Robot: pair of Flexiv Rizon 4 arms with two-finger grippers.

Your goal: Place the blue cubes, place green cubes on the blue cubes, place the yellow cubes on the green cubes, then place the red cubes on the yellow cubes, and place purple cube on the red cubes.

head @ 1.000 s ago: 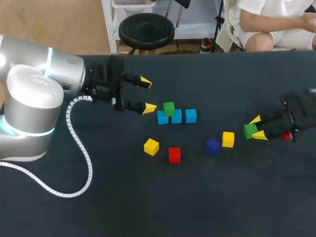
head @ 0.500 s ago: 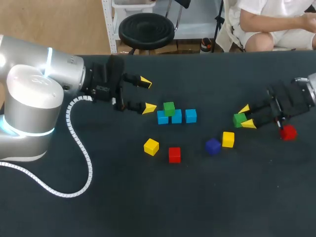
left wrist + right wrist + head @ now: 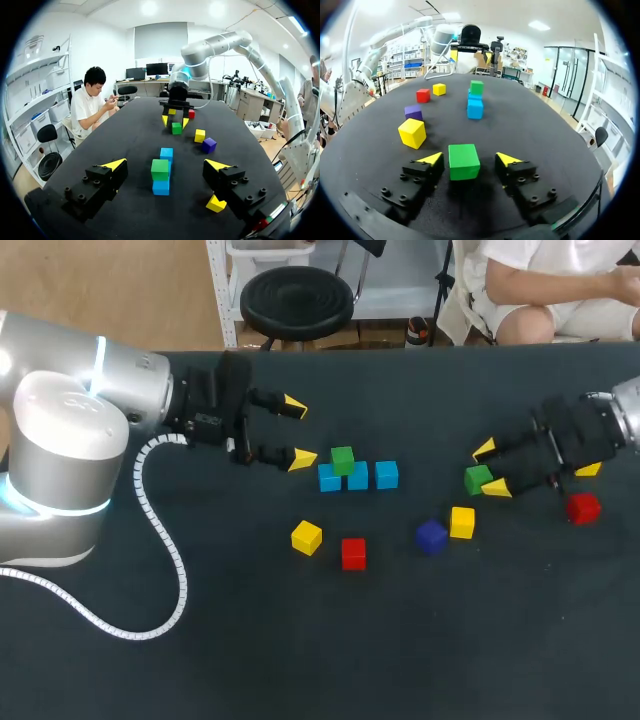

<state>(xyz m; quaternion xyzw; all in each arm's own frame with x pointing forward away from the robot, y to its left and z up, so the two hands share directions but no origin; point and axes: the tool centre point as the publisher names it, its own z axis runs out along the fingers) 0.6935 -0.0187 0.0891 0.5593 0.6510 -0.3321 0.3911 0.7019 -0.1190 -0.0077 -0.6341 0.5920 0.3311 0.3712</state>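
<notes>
Closest to me on the bench (image 3: 250, 660) lie a loose yellow cube (image 3: 307, 537) and a red cube (image 3: 353, 553), well clear of any path I would take. Further in, the purple cube (image 3: 431, 536) and a second yellow cube (image 3: 462, 521) sit just beside each other, almost under my right hand (image 3: 490, 469). That hand is opening around the green cube (image 3: 478, 480), which sits out near the fingertips and rests on the bench. If I travel low toward the stack, that hand could clip those two. Fingers still this close might also make the cube twist or slide.

Beyond, the blue cubes (image 3: 387, 474) stand in a row, with the stacked green cube (image 3: 343, 459) on top toward the row's left end. The free spot is tight against it, so coming down off-centre could shove that cube off or split the row. Farthest, my left hand (image 3: 297, 431) hangs wide open and empty just beside the row's left end, and a knocked block could skid into it.
</notes>
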